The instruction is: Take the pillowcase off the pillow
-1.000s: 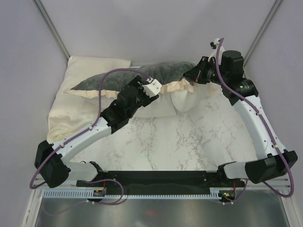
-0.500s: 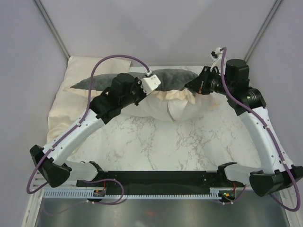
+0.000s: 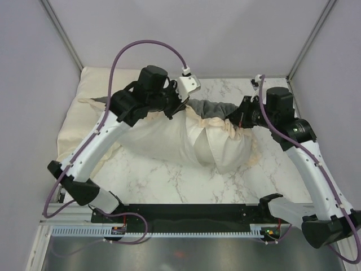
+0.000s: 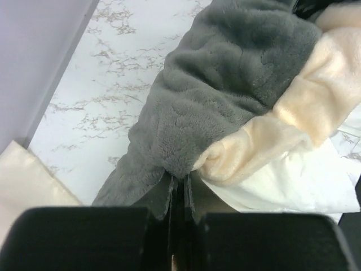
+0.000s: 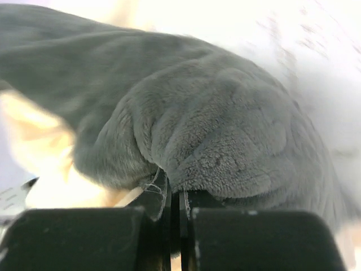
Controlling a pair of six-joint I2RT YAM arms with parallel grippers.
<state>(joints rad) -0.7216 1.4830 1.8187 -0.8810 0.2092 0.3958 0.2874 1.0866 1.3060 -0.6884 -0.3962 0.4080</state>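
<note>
Pillowcase, one, partly over one pillow; two tools, left tool and right tool, both clamped on it.

Left arm is reaching up and inward, elbow raised and wrist angling downward; the left gripper is pinching the pillowcase, jaws pressed nearly together. Right arm is extending forward and bending inward at the wrist; the right gripper is clamping the same fabric, jaws likewise closed.
</note>
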